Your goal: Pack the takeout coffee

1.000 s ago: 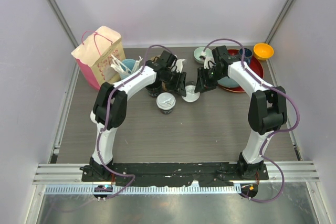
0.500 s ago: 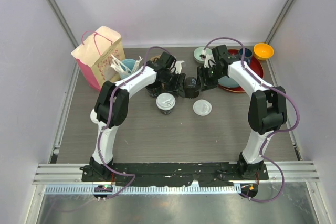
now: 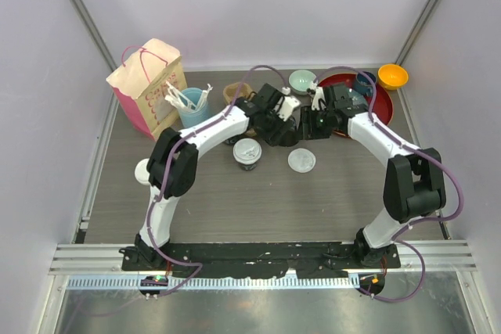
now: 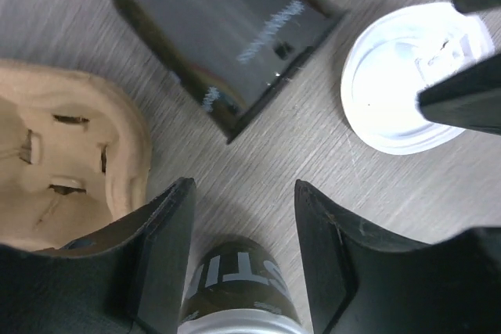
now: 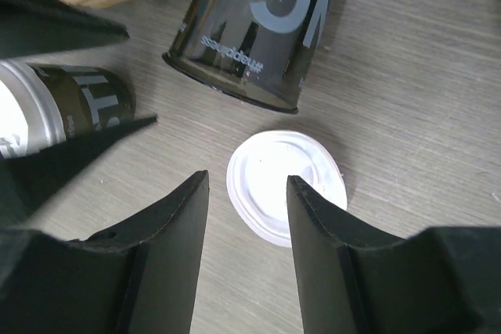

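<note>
From above, both arms meet over the middle of the grey surface (image 3: 203, 201), and their dark bodies hide what lies beneath them. One lidded coffee cup (image 3: 246, 152) stands upright just in front of them, and a loose white lid (image 3: 301, 160) lies flat to its right, apart from it.

The wrist cameras show the rest. A second black coffee cup (image 4: 227, 29) lies on its side with no lid, its open mouth towards the loose lid. Next to it is a tan pulp cup carrier (image 4: 63, 162).

The left hand (image 4: 243, 193) is released, with its fingers (image 4: 164, 256) spread and gripping nothing. The lidded cup shows low between them in that view, but the overhead view puts it clear of the hand.

The right hand (image 5: 246, 185) is also released and empty. It hangs behind the loose lid, which shows between its fingers (image 5: 329, 248).
</note>
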### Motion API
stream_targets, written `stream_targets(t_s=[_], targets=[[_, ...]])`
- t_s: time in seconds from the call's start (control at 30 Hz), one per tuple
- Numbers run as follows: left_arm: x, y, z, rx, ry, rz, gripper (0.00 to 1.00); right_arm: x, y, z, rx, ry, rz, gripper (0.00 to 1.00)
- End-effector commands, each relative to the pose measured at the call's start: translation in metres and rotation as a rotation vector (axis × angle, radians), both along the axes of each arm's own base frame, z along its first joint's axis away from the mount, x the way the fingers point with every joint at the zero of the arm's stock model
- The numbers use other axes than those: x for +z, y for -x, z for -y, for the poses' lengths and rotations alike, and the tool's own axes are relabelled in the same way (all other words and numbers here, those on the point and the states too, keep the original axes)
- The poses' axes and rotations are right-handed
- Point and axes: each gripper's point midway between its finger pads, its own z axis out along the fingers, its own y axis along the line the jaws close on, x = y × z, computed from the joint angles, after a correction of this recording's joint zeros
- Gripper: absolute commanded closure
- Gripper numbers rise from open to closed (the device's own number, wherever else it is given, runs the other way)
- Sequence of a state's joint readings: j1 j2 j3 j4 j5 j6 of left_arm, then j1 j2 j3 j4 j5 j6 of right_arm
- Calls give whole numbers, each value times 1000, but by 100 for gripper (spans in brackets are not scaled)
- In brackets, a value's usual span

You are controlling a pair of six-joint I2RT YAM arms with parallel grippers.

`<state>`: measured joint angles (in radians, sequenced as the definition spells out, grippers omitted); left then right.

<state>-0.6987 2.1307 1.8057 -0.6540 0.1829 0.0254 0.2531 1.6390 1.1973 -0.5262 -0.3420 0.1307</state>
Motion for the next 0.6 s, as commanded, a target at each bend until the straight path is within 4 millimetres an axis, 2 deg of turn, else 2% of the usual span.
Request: stream_targets(t_s=[0.0,0.13,0.23,0.3,0.37,0.43,0.47,0.5,0.53,0.57], targets=[[41,-11,8,-154,-152,355,42,35,-23,-4,-30,-46,191,49],[40,-17,15,-131,-153,390,41,33,-16,7,-70,-19,194,49],[37,-30,19,-87,-154,418,40,31,-15,21,-143,-12,189,49],[31,-30,28,-95,-130,398,40,28,-14,33,-196,-23,183,48],[27,-24,35,-119,-100,371,40,36,-18,45,-262,-52,207,48],[26,-17,44,-149,-57,336,39,35,-15,54,-304,-84,206,46],[24,-12,49,-170,-34,316,39,38,-20,61,-325,-108,232,45],[25,-9,53,-188,-12,303,39,31,-17,64,-335,-122,217,45],[19,-8,56,-195,-8,288,38,36,-21,59,-311,-172,240,45],[17,-6,59,-204,0,279,37,29,-23,59,-309,-188,228,45]])
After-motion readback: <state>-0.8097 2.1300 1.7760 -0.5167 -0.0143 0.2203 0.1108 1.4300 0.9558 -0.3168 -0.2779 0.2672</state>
